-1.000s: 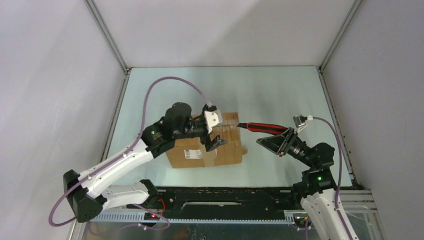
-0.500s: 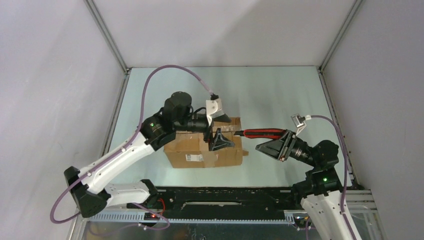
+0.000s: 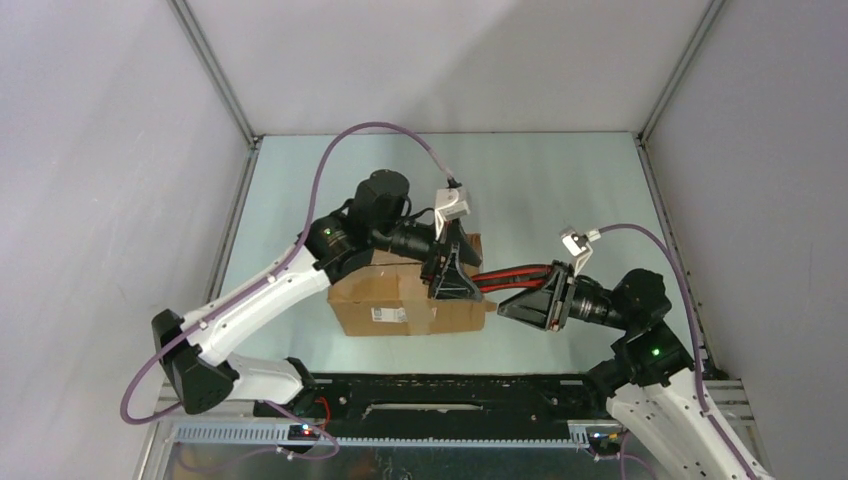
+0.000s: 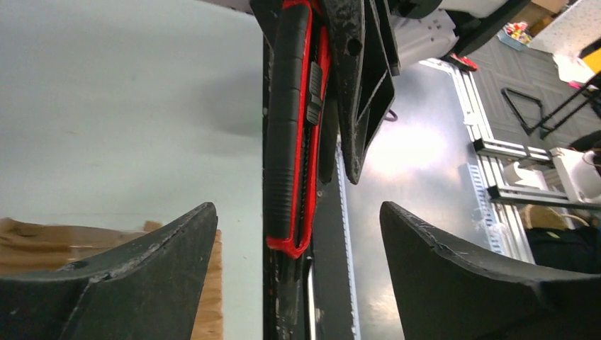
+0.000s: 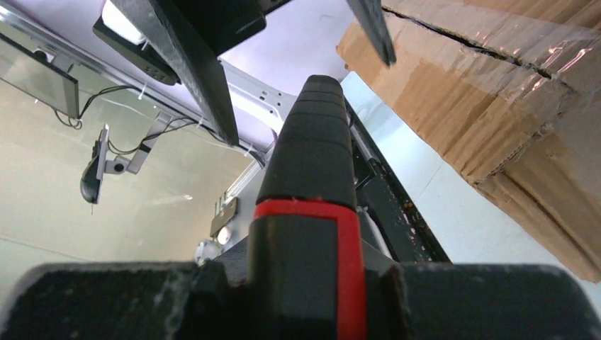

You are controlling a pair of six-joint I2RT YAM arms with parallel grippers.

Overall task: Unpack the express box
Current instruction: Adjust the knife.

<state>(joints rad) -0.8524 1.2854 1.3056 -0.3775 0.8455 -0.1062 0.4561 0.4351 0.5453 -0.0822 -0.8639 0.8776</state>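
Note:
The express box [image 3: 395, 300], a brown carton with a white label on its near side, lies on the table, its taped top seam showing in the right wrist view [image 5: 510, 92]. My right gripper [image 3: 530, 300] is shut on the red-and-black utility knife [image 3: 508, 277], which points left toward the box. My left gripper [image 3: 455, 278] is open at the box's right end. Its fingers stand on either side of the knife's free end [image 4: 290, 142] without touching it. A corner of the box shows at the lower left of the left wrist view [image 4: 106, 237].
The black base rail [image 3: 450, 395] runs along the near table edge. Grey walls with metal frame posts [image 3: 215, 75] enclose the table on three sides. Pale green table surface [image 3: 540, 190] lies behind and to the right of the box.
My left gripper lifted off the box top and swung right, starting to close around the knife's end. My right gripper moved left and nearer with the knife.

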